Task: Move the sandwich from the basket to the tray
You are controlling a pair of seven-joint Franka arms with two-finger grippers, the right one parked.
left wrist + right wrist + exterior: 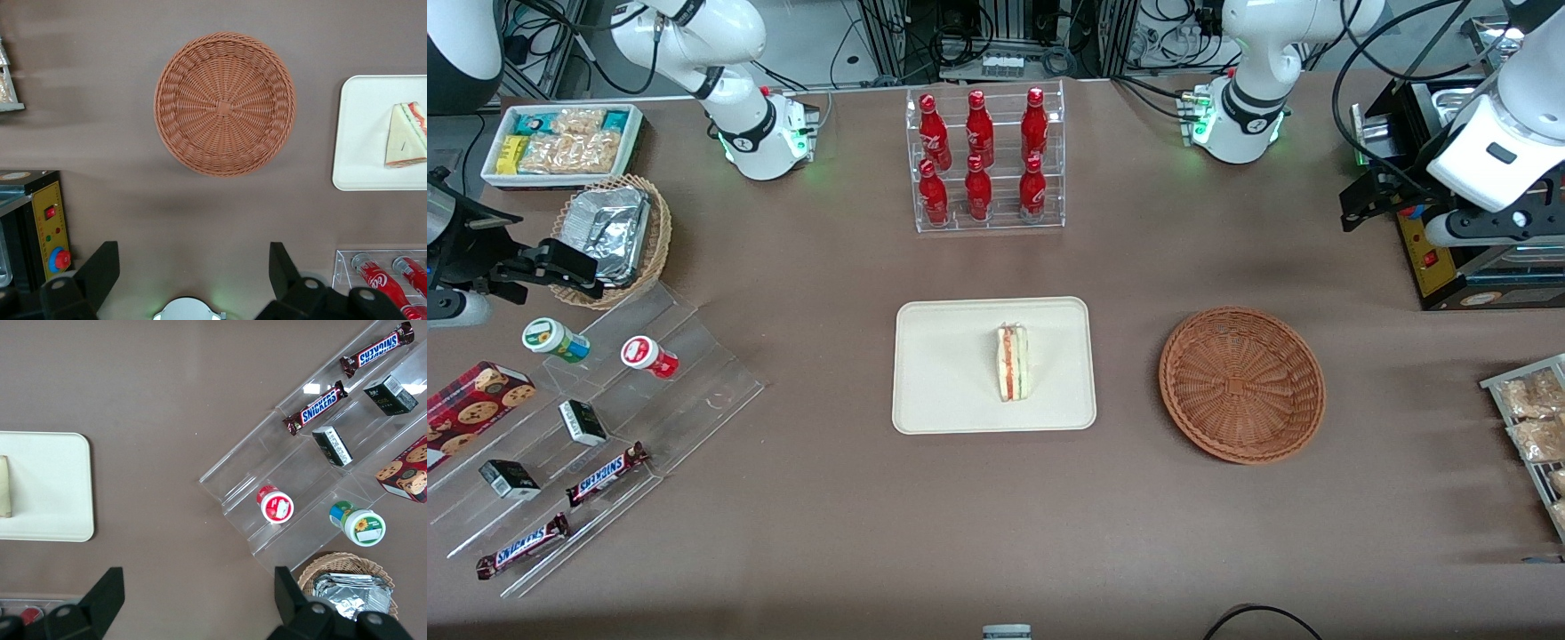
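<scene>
Snickers bars (523, 545) lie nearest the front camera, on a clear stepped display (596, 427) toward the parked arm's end of the table from the tray (943, 373); the word "SNICKERS" is readable on both wrappers. Farther from the camera than the tray, a clear rack holds six red bottles (980, 156) with white script that looks like a cola logo, though I cannot read it for certain. Other labels on the display's small jars and boxes are too small to read.

The sandwich (1012, 363) stands on its edge on the tray, near the middle, red-orange and green filling facing up. The basket (1241, 384) sits beside the tray toward the working arm's end, well apart from it and holding nothing. By this layout the placement looks done.

The left gripper (190, 277) hangs high above the table, beside the basket and farther from the front camera than it, its fingers (100, 270) spread wide with nothing between them.

Little looks likely to go wrong. The wedge balances on a narrow side, so a bump to the tray or table could tip it flat. A low sweep of the arm back across the basket or toward the bottle rack could knock either one.
</scene>
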